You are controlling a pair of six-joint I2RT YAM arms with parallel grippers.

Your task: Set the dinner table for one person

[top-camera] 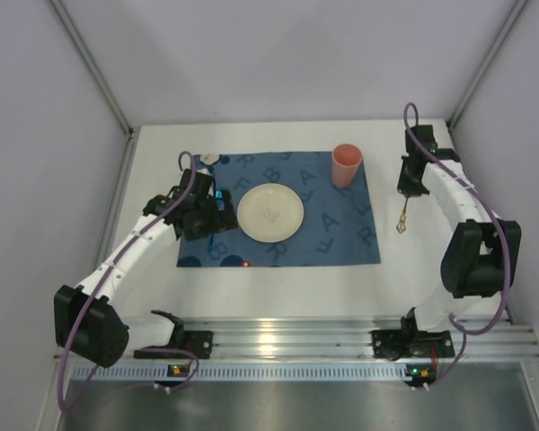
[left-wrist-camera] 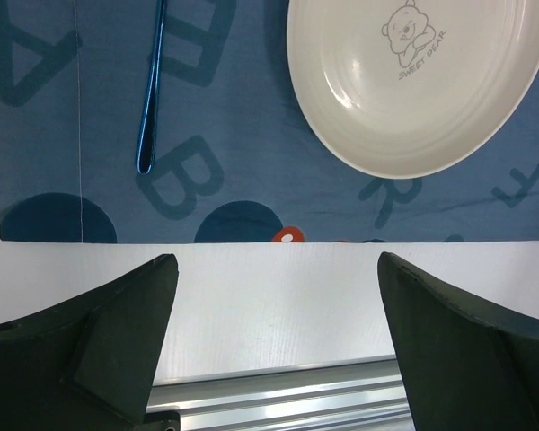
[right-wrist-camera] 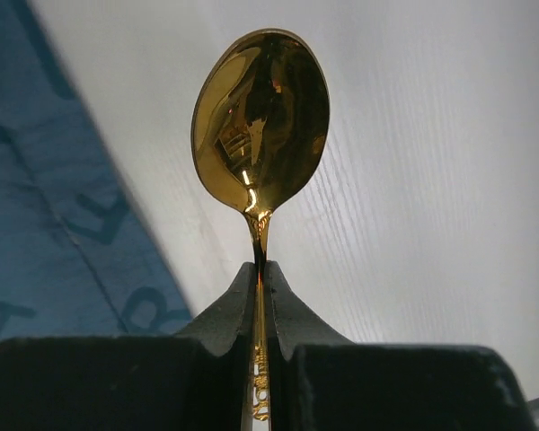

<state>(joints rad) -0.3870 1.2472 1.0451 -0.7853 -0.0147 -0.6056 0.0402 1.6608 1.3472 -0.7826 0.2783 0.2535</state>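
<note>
Your right fingers are clamped on the handle of the gold spoon, with its bowl pointing toward the far edge of the tabletop. The spoon's long axis runs far to near, roughly parallel to the placemat. It hangs over bare white tabletop between the placemat and the right edge; you cannot tell whether it touches. The plate lies well to its left, so the coming move is probably a shift left and down, keeping that axis. Your left fingers are apart near the plate's other side, far from the spoon
</note>
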